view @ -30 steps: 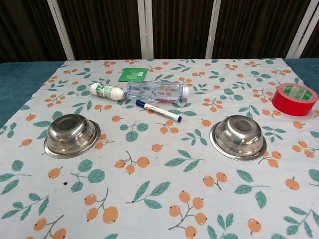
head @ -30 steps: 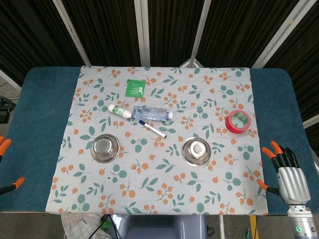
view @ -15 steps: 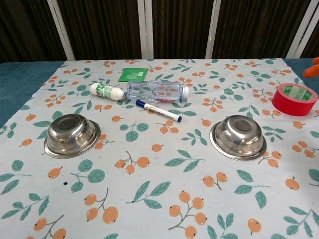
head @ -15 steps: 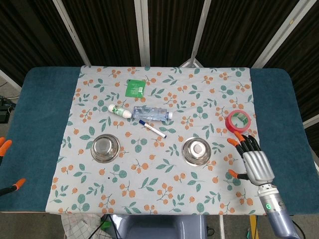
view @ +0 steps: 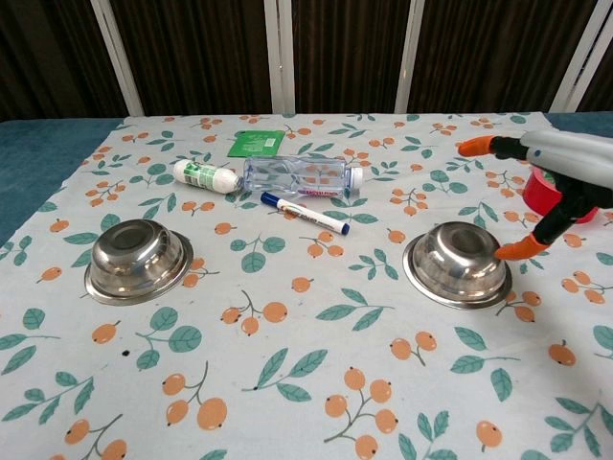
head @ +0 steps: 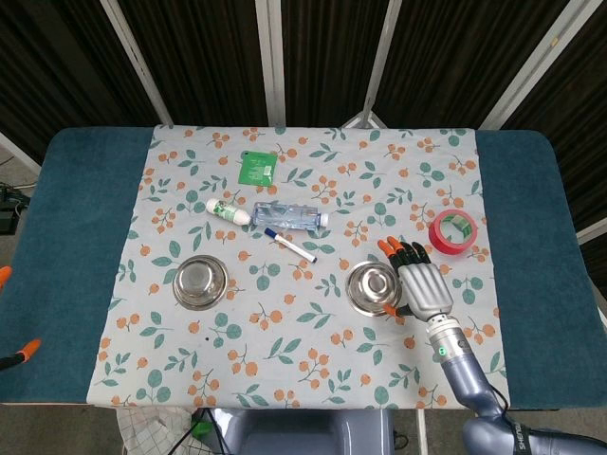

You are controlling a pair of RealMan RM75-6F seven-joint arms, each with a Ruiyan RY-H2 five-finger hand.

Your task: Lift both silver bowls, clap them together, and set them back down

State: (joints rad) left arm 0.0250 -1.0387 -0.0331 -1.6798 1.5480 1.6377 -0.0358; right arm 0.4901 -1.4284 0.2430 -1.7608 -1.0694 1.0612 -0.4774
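Two silver bowls sit upside down on the flowered cloth. The left bowl (head: 200,282) (view: 139,259) has no hand near it. My right hand (head: 420,282) (view: 565,168) hovers just right of the right bowl (head: 373,286) (view: 458,262), with its orange-tipped fingers spread and nothing in them. In the chest view its thumb tip hangs close to that bowl's right rim, and I cannot tell whether it touches. Of my left hand (head: 13,313) only two orange fingertips show, far apart at the left edge of the head view, away from the left bowl.
Behind the bowls lie a clear bottle (head: 289,217), a blue-capped marker (head: 290,245), a white tube (head: 228,210) and a green packet (head: 256,168). A red tape roll (head: 451,232) sits just behind my right hand. Blue table strips border the cloth on both sides.
My right hand has swept left from the table's right edge to the right bowl's side. The left fingertips have slipped further out of frame. Neither bowl has moved.
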